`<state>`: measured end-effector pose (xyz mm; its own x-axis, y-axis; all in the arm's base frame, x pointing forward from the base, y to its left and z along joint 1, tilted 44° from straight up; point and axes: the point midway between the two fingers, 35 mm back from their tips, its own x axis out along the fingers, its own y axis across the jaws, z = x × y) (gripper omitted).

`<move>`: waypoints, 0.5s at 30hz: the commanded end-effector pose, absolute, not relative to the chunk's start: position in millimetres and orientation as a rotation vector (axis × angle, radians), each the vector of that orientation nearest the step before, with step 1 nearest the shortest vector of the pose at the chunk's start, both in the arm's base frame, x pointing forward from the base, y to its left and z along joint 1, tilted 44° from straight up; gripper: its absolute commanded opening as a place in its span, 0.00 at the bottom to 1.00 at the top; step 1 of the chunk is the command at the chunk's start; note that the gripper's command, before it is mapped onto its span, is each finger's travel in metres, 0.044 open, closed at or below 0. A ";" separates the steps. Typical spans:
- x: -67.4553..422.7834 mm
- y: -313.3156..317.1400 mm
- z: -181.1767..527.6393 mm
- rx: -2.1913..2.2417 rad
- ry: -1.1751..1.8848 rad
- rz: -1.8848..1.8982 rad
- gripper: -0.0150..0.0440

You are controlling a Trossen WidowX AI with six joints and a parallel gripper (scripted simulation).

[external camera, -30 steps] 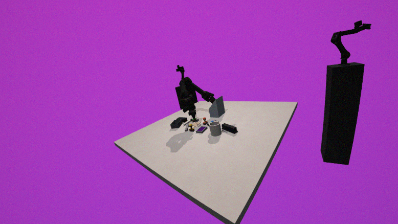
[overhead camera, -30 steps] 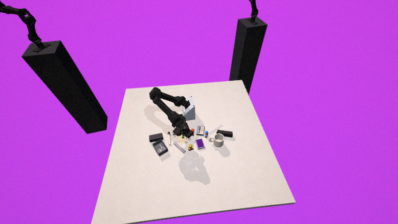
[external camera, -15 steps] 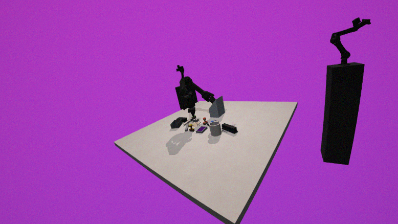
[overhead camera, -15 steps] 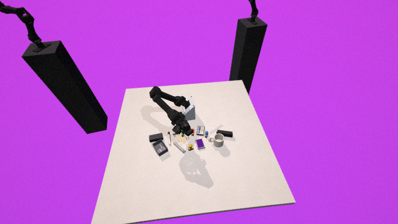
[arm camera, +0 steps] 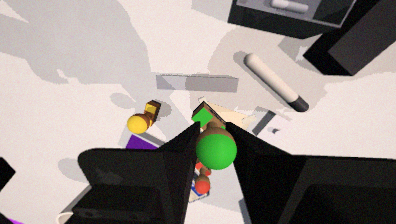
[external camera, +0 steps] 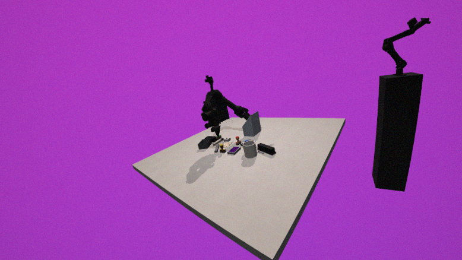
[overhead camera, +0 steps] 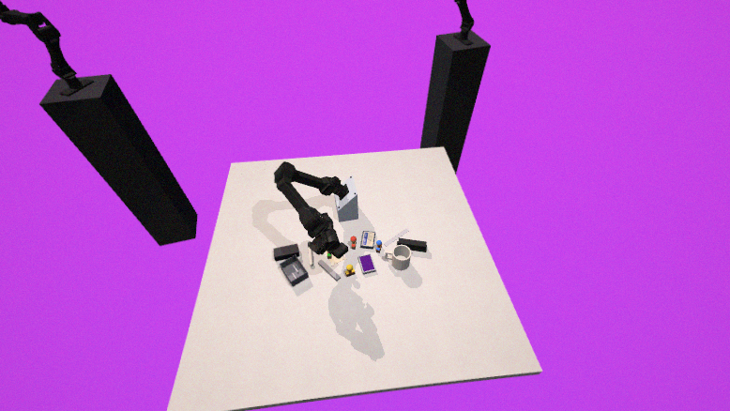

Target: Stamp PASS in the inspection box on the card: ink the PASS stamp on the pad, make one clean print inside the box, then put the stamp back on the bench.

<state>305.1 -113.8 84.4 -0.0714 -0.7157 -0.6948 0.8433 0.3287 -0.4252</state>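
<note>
In the wrist view the two dark, wedge-shaped fingers of the claw [arm camera: 212,142] are filling the lower half of the picture and hiding much of what is lying under them. They are clamping the green-knobbed stamp [arm camera: 215,149] by its brown wooden neck; its round, glossy knob is sitting between the fingers and its square base, green on top, is pointing down at the cream card [arm camera: 235,119]. Whether the base is touching the card cannot be told from here. The card itself is showing only as a pale sliver past the stamp, so the inspection box is not readable.

The purple ink pad [arm camera: 141,142] is being cut off by the left finger, with only a corner showing. A red-knobbed stamp [arm camera: 202,186] is peeking out under the claw, mostly covered. A yellow-knobbed stamp [arm camera: 142,120] is standing upright on the pale matte bench [arm camera: 60,125]. A flat grey ruler [arm camera: 196,83] is lying beyond it, and a white cylindrical marker [arm camera: 275,81] with a dark cap is lying slantwise near a black open tray [arm camera: 260,22], which the top edge is cutting off.

From the top camera everything is small: a grey mug [overhead camera: 401,257] is standing right of the pad.
</note>
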 end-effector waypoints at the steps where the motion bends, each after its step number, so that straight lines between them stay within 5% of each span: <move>1: 316.3 -122.9 93.8 0.154 1.015 -1.291 0.25; 15: 347.7 -160.2 124.9 0.152 1.006 -1.297 0.25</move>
<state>344.1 -156.1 120.3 -0.0691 -0.7207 -0.6898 0.8486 0.3211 -0.4204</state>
